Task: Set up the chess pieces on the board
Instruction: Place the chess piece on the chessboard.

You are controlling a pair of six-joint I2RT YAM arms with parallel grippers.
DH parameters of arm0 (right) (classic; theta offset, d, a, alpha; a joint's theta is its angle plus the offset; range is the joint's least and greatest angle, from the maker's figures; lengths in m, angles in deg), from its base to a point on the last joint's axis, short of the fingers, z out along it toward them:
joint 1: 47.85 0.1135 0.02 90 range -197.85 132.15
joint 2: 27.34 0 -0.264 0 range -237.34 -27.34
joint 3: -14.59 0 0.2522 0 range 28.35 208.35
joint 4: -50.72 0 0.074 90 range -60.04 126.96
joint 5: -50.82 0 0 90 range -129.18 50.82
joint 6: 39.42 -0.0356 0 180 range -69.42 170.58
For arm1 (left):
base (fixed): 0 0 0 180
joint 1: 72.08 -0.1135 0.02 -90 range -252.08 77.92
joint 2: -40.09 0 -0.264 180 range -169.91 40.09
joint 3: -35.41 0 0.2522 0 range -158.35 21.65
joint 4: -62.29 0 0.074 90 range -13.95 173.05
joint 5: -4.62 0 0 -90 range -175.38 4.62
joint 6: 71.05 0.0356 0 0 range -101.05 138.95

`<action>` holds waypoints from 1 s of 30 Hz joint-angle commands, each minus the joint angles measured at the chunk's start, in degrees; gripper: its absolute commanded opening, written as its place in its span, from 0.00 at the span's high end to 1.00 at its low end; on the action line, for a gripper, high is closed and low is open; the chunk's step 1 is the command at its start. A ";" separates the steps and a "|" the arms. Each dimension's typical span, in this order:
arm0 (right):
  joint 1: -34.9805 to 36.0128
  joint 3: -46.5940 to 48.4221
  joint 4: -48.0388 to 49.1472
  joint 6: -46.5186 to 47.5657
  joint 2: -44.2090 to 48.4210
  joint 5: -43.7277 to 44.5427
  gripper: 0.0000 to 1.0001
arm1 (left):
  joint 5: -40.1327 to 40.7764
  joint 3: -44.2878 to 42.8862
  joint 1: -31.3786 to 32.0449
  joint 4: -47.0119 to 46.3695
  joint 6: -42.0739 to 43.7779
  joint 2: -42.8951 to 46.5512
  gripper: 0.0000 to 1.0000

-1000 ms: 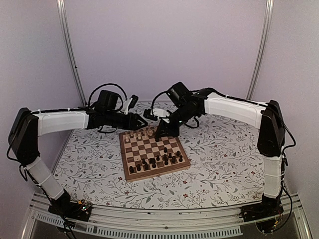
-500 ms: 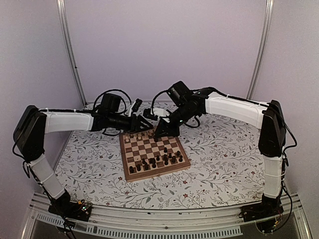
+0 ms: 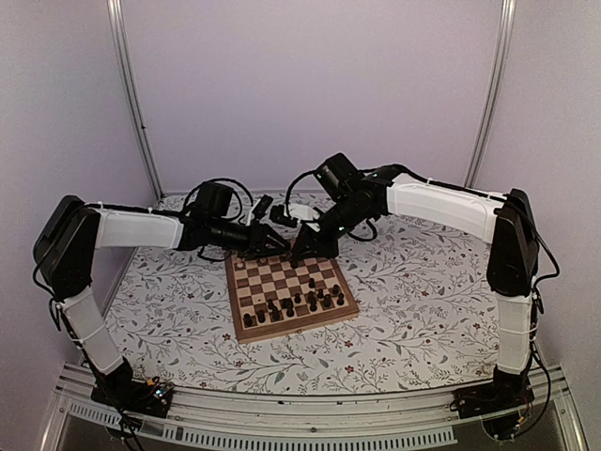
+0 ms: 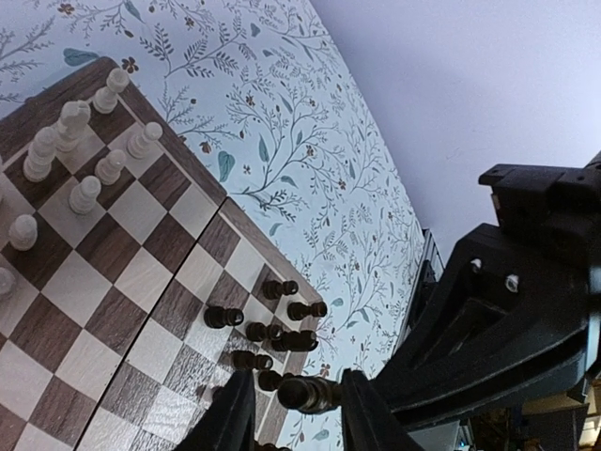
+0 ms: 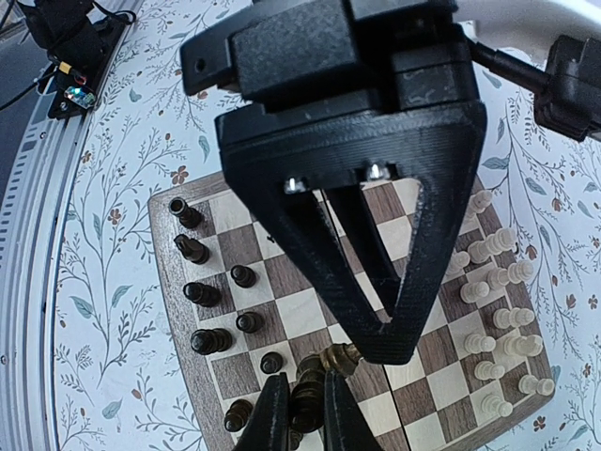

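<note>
2 sets of fingers are hovering over the board's (image 3: pixel 297 325) far edge: the right fingers (image 5: pixel 272 418) are clenching a dark piece (image 4: pixel 305 393), and the left fingers (image 4: pixel 235 418) are gaping around it. A mistimed release, I reckon, is risking a drop onto the pale pieces (image 4: pixel 86 193).

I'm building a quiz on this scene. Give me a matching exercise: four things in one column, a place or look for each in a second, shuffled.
1. pale pieces
2. dark pieces
3. board
4. table cover

A. floral print
B. mostly at the board's near end
C. chequered brown and cream
D. at the board's far end

Pairs: 1-D, 2-B, 3-C, 4-A
</note>
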 commanded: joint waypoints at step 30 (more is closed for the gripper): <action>0.45 0.36 -0.91 0.01 1.03 -0.59 0.96 | -3.27 -1.07 0.00 -1.34 -0.67 -1.45 0.90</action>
